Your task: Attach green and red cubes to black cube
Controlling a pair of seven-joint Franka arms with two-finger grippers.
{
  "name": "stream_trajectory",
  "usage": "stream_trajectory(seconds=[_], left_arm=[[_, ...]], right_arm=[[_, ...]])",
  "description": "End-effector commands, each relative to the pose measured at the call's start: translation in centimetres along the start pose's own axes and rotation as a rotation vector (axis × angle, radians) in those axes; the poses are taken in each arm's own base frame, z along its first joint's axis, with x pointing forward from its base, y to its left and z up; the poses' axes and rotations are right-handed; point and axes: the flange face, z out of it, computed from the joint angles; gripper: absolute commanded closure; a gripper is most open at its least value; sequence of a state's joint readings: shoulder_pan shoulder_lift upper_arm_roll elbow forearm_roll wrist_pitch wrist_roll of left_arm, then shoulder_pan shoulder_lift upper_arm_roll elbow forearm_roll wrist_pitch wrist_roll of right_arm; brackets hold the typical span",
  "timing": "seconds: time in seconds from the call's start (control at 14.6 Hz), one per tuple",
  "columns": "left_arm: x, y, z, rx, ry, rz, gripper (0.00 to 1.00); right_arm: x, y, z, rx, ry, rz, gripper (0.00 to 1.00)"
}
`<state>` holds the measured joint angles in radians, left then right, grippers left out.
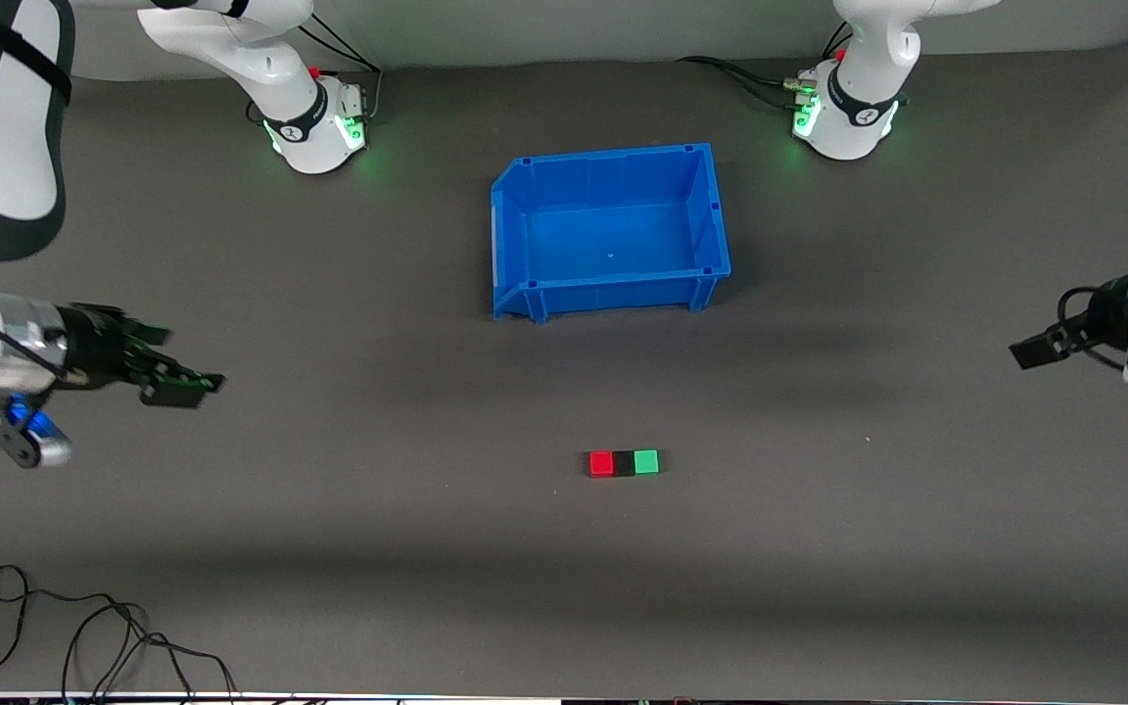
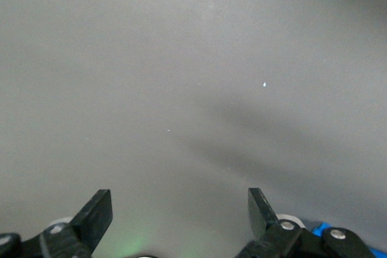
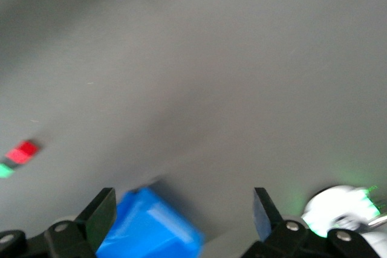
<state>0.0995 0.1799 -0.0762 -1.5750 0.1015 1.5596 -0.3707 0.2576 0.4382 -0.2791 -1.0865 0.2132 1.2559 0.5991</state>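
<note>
Red cube (image 1: 601, 463), black cube (image 1: 624, 463) and green cube (image 1: 646, 461) sit touching in one row on the grey table (image 1: 329, 509), black in the middle – nearer the front camera than the blue bin (image 1: 515, 235). The right gripper (image 1: 182, 387) hangs released over the table's right-arm end; the left gripper (image 2: 180, 216) – jaws apart, apparently empty – over the left-arm end.

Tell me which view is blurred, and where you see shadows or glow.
Right wrist view: smeared, the red cube and blue bin soft-edged. Left wrist view: bare table with a diagonal shadow band. Front view: sharp; green glow at both arm bases, broad soft shadows on the table near the bin.
</note>
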Motion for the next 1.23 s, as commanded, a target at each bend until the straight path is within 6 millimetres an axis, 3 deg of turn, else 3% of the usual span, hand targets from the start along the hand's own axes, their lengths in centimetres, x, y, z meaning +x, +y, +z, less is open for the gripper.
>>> stream_trajectory(seconds=[0.0, 0.27, 0.34, 0.48, 0.68, 0.89, 1.16], left_arm=[[-1.5, -1.5, 0.5, 0.026, -0.005, 0.051, 0.00], [-2.1, -1.5, -0.5, 0.028, -0.007, 0.110, 0.00], [-2.0, -1.7, -0.9, 0.026, -0.008, 0.211, 0.00], [-1.5, -2.7, -2.7, 0.014, 0.026, 0.405, 0.00], [-2.2, -3.6, -4.2, -0.014, 0.038, 0.381, 0.00], [-2.9, -6.3, -6.3, -0.108, 0.092, 0.338, 0.00], [-1.0, -5.4, -6.6, -0.126, 0.131, 0.329, 0.00]], right_arm=[[-1.5, 2.7, -2.4, -0.086, 0.069, -0.166, 0.00], [-0.3, 6.1, -3.8, -0.108, 0.086, -0.302, 0.00], [0.3, 7.1, -4.0, -0.102, 0.083, -0.324, 0.00], [0.6, 7.2, -4.0, -0.102, 0.089, -0.340, 0.00], [0.6, 6.7, -3.7, -0.102, 0.089, -0.344, 0.00], [0.7, 7.4, -4.0, -0.052, 0.079, -0.332, 0.00], [0.8, 8.7, -4.1, -0.042, 0.073, -0.319, 0.00]])
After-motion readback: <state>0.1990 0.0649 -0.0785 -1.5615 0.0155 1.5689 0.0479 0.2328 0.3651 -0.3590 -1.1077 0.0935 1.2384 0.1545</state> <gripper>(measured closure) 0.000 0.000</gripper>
